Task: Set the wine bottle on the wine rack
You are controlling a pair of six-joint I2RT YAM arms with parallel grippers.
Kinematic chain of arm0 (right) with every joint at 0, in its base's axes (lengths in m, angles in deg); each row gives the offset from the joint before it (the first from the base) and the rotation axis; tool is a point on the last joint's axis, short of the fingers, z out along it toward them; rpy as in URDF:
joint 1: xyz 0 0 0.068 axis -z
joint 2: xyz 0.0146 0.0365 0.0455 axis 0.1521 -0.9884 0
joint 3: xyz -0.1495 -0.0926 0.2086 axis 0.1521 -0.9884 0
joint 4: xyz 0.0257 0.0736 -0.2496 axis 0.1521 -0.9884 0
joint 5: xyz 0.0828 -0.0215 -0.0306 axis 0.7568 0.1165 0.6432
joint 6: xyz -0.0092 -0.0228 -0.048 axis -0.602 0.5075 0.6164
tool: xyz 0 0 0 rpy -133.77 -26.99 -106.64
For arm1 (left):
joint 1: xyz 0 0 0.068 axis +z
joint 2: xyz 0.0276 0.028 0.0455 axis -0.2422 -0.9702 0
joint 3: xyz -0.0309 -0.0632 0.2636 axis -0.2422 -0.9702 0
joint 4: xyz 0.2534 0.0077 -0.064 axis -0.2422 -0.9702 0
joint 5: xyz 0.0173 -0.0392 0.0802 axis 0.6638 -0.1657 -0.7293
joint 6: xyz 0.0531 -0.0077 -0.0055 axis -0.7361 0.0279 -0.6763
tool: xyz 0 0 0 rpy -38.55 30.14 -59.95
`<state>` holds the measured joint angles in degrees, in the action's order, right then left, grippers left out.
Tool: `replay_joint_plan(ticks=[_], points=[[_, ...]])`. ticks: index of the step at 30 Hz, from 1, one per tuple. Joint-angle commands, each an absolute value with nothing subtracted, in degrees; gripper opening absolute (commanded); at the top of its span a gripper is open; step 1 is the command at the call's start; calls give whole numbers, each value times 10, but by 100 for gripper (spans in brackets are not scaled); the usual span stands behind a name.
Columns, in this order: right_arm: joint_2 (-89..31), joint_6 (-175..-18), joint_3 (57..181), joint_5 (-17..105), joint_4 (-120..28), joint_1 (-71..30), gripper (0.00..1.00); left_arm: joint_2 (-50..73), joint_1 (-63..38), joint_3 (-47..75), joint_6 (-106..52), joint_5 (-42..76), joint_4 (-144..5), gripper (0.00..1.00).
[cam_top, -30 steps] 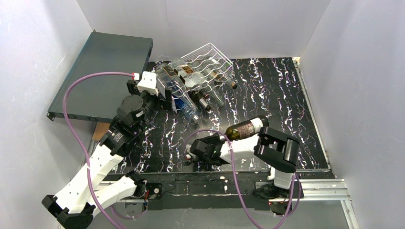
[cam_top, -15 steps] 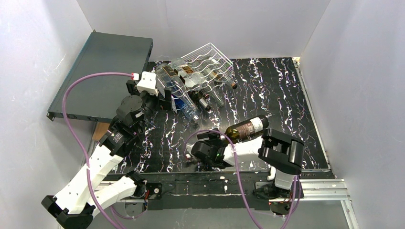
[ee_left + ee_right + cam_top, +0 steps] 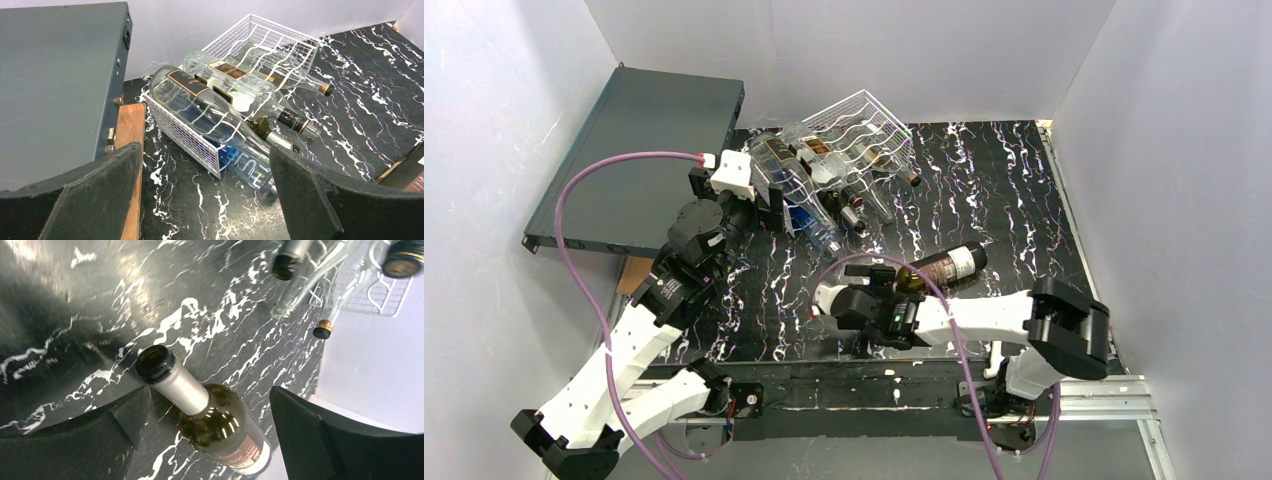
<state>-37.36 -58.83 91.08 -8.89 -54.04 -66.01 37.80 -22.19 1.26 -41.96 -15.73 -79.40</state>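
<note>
The wine bottle is dark green with a white and dark red label. It lies on its side on the black marble table, right of centre. My right gripper is open around its neck end. In the right wrist view the bottle lies between the spread fingers, and neither pad presses on it. The white wire wine rack stands at the back centre with several bottles in it. My left gripper is open just left of the rack, and nothing is between its fingers.
A flat dark grey box leans at the back left, with a wooden block under its edge. Bottle necks stick out of the rack's front towards the table's middle. White walls close in three sides.
My right gripper has gone from shut to open and let go of the wine bottle, which now lies on the table. The right arm's elbow swung right. The left arm has not moved.
</note>
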Motion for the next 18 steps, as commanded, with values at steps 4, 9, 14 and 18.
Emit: replay_joint_plan(ticks=[4,9,14,18], points=[[-252,-828,968,-72,-544,-663,98,377,-225,14,-424,-167,-787,99],[-154,-1081,891,-67,-452,-662,98,377,-225,13,-423,-164,-787,99],[-118,-1459,898,-173,-587,-658,98,364,-225,15,-423,-167,-789,99],[-153,-1628,971,-184,-745,-642,98,366,-225,15,-419,-161,-790,99]])
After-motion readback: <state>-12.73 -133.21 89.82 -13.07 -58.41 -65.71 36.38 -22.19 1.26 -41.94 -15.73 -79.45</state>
